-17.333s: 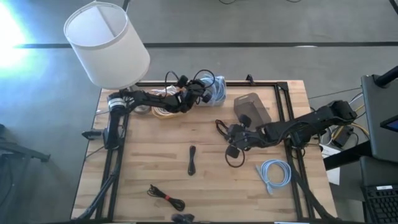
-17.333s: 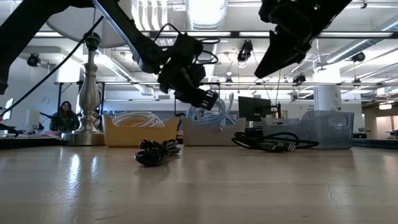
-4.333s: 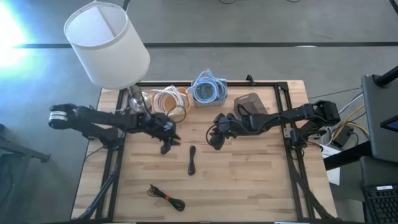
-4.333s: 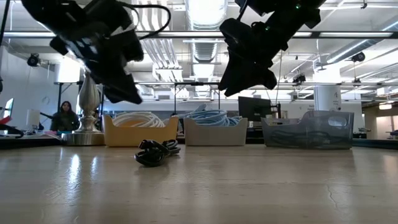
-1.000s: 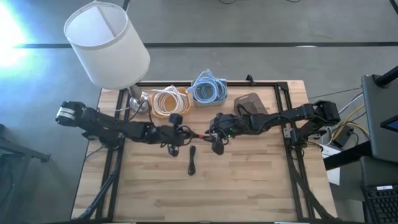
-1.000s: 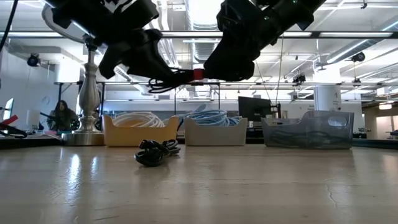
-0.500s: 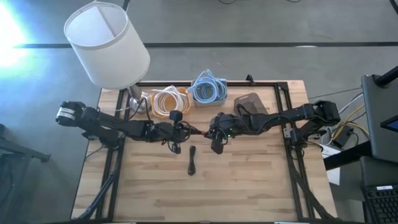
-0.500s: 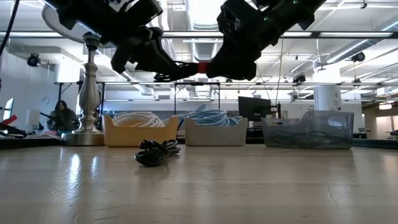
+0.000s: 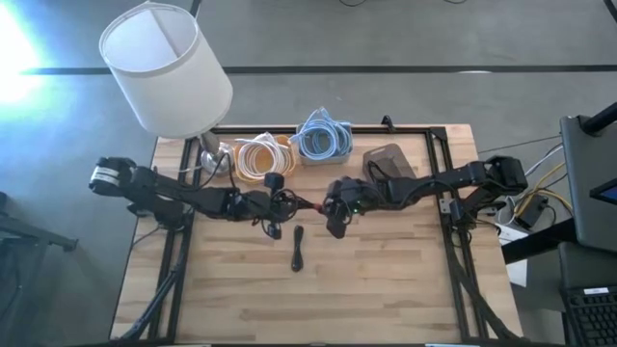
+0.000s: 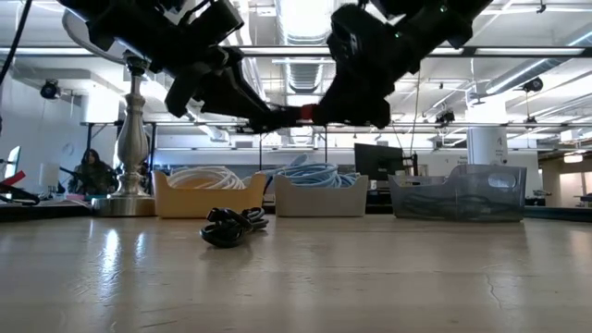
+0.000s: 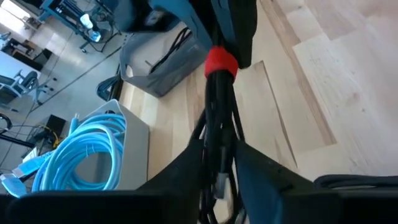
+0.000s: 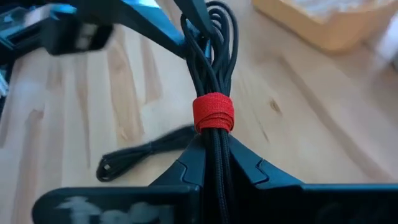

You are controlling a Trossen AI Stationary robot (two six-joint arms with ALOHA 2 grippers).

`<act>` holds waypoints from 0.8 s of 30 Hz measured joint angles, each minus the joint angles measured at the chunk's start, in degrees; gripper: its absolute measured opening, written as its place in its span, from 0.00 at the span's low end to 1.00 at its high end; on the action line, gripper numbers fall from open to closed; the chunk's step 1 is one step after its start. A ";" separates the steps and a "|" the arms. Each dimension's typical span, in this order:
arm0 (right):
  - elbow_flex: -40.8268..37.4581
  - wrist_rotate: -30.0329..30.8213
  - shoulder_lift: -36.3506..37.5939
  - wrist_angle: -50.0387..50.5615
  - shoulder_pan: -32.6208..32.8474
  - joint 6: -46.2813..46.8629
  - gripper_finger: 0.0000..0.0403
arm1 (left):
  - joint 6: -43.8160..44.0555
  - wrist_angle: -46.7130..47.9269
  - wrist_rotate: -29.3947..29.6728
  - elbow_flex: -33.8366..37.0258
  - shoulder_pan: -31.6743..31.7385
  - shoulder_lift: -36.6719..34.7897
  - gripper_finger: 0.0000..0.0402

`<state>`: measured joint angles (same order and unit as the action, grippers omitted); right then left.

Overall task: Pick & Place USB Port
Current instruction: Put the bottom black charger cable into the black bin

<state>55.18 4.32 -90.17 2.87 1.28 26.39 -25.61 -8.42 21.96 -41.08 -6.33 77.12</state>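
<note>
A black coiled USB cable bundle (image 9: 307, 205) with a red tie (image 12: 213, 113) hangs in the air over the middle of the table, stretched between both grippers. My left gripper (image 9: 287, 204) comes from the table's left and is opening around the bundle's looped end. My right gripper (image 9: 326, 206) comes from the right and is shut on the bundle right beside the red tie (image 11: 221, 61). In the low view the bundle (image 10: 287, 114) sits well above the tabletop. My left gripper has the bundle's looped end (image 11: 217, 146) between its two fingers, one on each side. The fingers slant down from the table's left and lie along the bundle, which is clear of the table. My right gripper pinches the bundle's strands (image 12: 213, 142) between its two fingers, just behind the red tie. The fingers slant down from the table's right and lie along the bundle. The bundle runs roughly level toward the other gripper, lifted clear.
A second black cable (image 9: 297, 248) lies on the wood just nearer than the grippers. Along the far edge stand a tan bin of white cables (image 9: 258, 157), a grey bin of blue cable (image 9: 321, 140) and a clear bin (image 9: 390, 166). A lamp (image 9: 166, 69) stands far left.
My right gripper has shut on the bundle beside the red tie and rolled slightly. The bundle stays in the air between the two grippers, and both arms have moved in toward the middle.
</note>
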 joint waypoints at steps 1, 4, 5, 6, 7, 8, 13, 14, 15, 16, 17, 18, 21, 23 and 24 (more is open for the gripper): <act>-0.52 0.06 0.00 0.18 0.00 1.06 0.07 | -0.02 -0.29 -0.02 0.00 0.00 0.05 0.26; -1.91 0.42 0.00 0.34 -0.04 3.63 0.07 | -0.04 -0.88 0.00 0.00 0.00 0.07 0.34; -2.22 0.43 0.00 0.33 -0.04 4.09 0.07 | 0.03 -0.96 0.00 0.00 0.00 0.07 0.37; -2.44 0.43 0.00 0.43 -0.04 4.67 0.07 | 0.28 -0.87 0.00 0.02 0.00 0.07 0.39; -2.49 0.41 0.00 0.76 -0.02 5.38 0.07 | 0.79 -0.85 0.01 0.02 0.00 0.07 0.41; -2.49 0.43 0.01 1.15 -0.02 6.05 0.07 | 1.29 -0.88 0.02 0.02 0.00 0.07 0.42; -1.03 0.42 1.56 5.72 -0.17 6.24 0.07 | 2.34 -0.83 0.04 0.07 0.00 0.07 0.45; -0.53 0.66 2.28 7.95 -0.27 6.20 0.07 | 2.30 -0.83 0.04 0.07 0.00 0.07 0.45; 0.14 1.85 3.02 10.90 -0.31 6.20 0.07 | 2.30 -0.81 0.04 0.07 0.00 0.07 0.45; 0.96 4.03 3.89 14.29 -0.31 6.24 0.07 | 2.32 -0.81 0.06 0.07 0.00 0.07 0.45; 1.77 7.01 4.90 18.24 -0.31 6.36 0.07 | 2.36 -0.77 0.06 0.08 0.00 0.07 0.45; 2.45 10.58 5.93 22.68 -0.30 6.66 0.07 | 2.38 -0.72 0.08 0.09 0.00 0.07 0.45; 4.12 22.49 9.26 35.26 -0.31 10.84 0.07 | 2.39 -0.53 0.12 0.11 0.00 0.06 0.45; 4.48 29.80 11.42 43.09 -0.44 14.62 0.07 | 2.42 -0.57 0.13 0.11 0.00 0.04 0.44; 4.44 32.75 12.39 46.81 -0.68 16.18 0.07 | 2.43 -0.55 0.17 0.11 0.00 0.04 0.44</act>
<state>59.62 37.07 -77.78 49.68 0.60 42.57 -23.18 -8.98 22.13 -40.97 -6.33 77.17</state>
